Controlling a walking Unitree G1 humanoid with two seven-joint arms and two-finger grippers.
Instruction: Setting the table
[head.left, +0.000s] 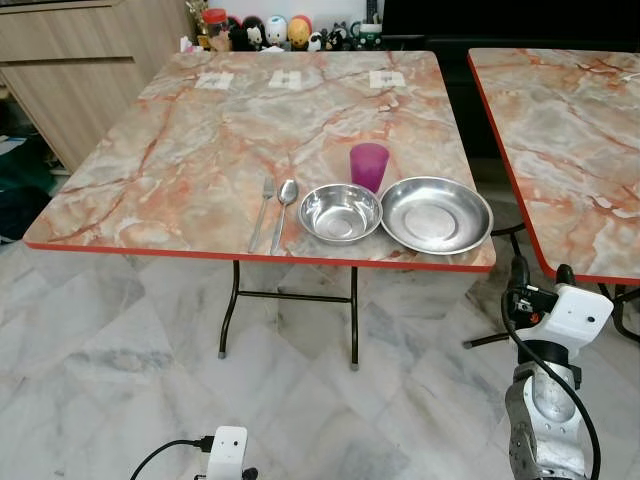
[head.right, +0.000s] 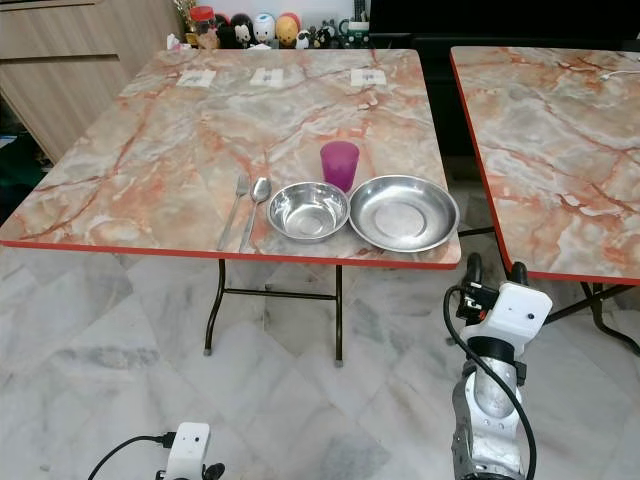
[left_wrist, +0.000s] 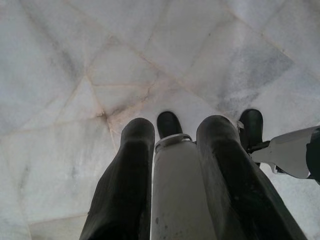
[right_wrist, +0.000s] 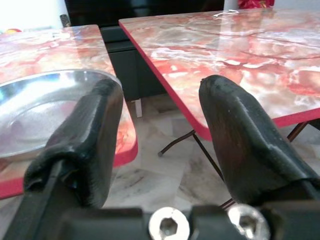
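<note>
Fork (head.left: 261, 213), spoon (head.left: 284, 209), bowl (head.left: 339, 212), plate (head.left: 436, 214) and cup (head.left: 368, 165) sit together on the tabletop (head.left: 190, 160); the setting looks finished. The right end effector (right_wrist: 160, 125) is spread, holding nothing, and the left end effector (left_wrist: 175, 165) likewise.

no readable text anywhere

three small white paper labels (head.left: 291, 79) lie along the far edge of the marble-patterned table (head.left: 180, 170), but their print is too small to make out. the figurines (head.left: 275, 31) and the red-lidded jar (head.left: 214, 27) behind the table carry no legible wording. the steel plate (head.left: 436, 214), steel bowl (head.left: 340, 212) and purple cup (head.left: 368, 165) show no markings.
</note>
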